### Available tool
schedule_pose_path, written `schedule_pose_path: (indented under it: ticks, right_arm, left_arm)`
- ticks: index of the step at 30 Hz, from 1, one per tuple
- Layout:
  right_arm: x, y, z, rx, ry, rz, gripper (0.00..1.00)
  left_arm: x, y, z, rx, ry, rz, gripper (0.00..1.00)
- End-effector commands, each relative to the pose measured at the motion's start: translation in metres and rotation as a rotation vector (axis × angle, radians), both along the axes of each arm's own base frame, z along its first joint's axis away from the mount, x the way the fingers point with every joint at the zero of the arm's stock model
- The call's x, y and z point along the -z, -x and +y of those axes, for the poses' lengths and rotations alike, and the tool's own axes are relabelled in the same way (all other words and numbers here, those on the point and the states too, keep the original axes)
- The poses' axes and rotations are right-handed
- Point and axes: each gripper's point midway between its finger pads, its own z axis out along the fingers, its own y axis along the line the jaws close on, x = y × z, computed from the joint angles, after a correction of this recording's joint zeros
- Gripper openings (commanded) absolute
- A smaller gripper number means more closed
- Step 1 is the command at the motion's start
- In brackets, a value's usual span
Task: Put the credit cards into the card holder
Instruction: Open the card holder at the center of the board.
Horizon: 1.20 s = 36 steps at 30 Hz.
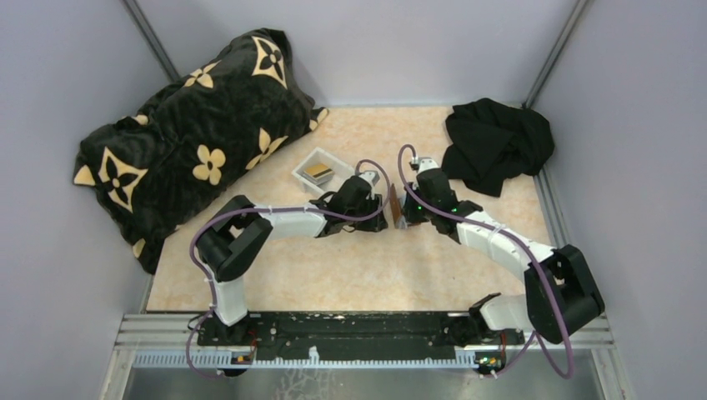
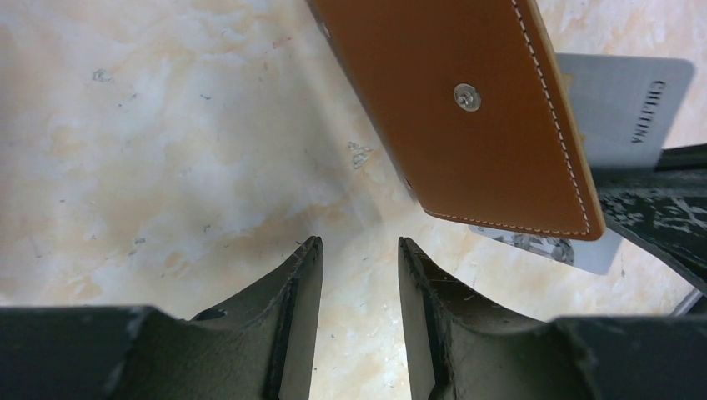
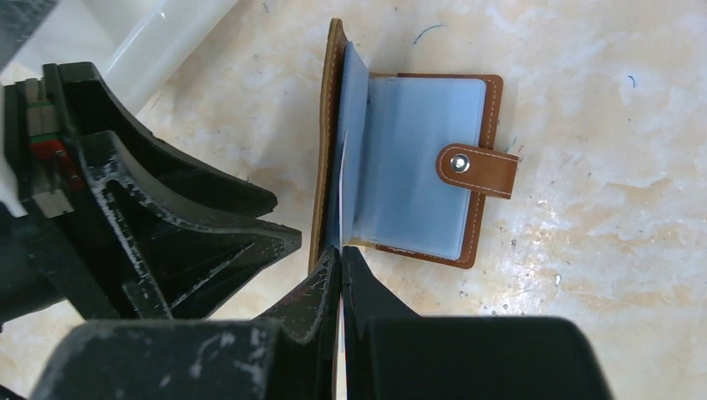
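Note:
The brown leather card holder point(image 3: 479, 150) lies open on the table, with clear sleeves point(image 3: 417, 167) and a snap tab. One cover point(image 2: 467, 108) stands upright. My right gripper point(image 3: 340, 250) is shut on a grey credit card point(image 2: 625, 100), seen edge-on point(image 3: 343, 192). The card's far end sits among the sleeves just inside the upright cover. My left gripper point(image 2: 358, 242) is open and holds nothing. It hovers over bare table just outside that cover. In the top view both grippers point(image 1: 379, 215) point(image 1: 408, 212) flank the card holder point(image 1: 393, 207). A gold credit card point(image 1: 317, 171) lies in the tray.
The white plastic tray point(image 1: 306, 164) stands just behind the left gripper. A black pillow with tan flowers point(image 1: 192, 142) fills the back left. A crumpled black cloth point(image 1: 496, 142) lies at the back right. Grey walls close in the table on three sides.

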Motion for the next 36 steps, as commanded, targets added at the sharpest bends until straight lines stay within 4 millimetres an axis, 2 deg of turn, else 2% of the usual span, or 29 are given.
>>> schedule_pose_path:
  ticks: [1,7,14,19,27,36]
  right_arm:
    - [-0.043,-0.013,0.016,-0.023,-0.048,-0.113,0.00]
    - [-0.041,-0.010,0.027,-0.048,-0.052,-0.107,0.00]
    - [-0.039,-0.007,0.041,-0.072,-0.047,-0.106,0.00]
    - [-0.041,-0.004,0.052,-0.091,-0.043,-0.112,0.00]
    - [-0.038,0.000,0.063,-0.113,-0.032,-0.109,0.00]
    - [-0.025,0.001,0.072,-0.130,-0.020,-0.087,0.00]
  left_arm:
    - [0.001,-0.002,0.009,-0.056,-0.041,-0.003,0.45]
    - [0.004,0.002,0.028,-0.102,-0.094,0.005,0.45]
    - [-0.007,0.001,0.045,-0.161,-0.120,-0.024,0.45]
    - [-0.005,-0.001,0.057,-0.219,-0.156,-0.026,0.46]
    - [-0.005,-0.005,0.071,-0.292,-0.205,-0.022,0.46]
    - [-0.014,-0.008,0.079,-0.332,-0.224,-0.041,0.46]
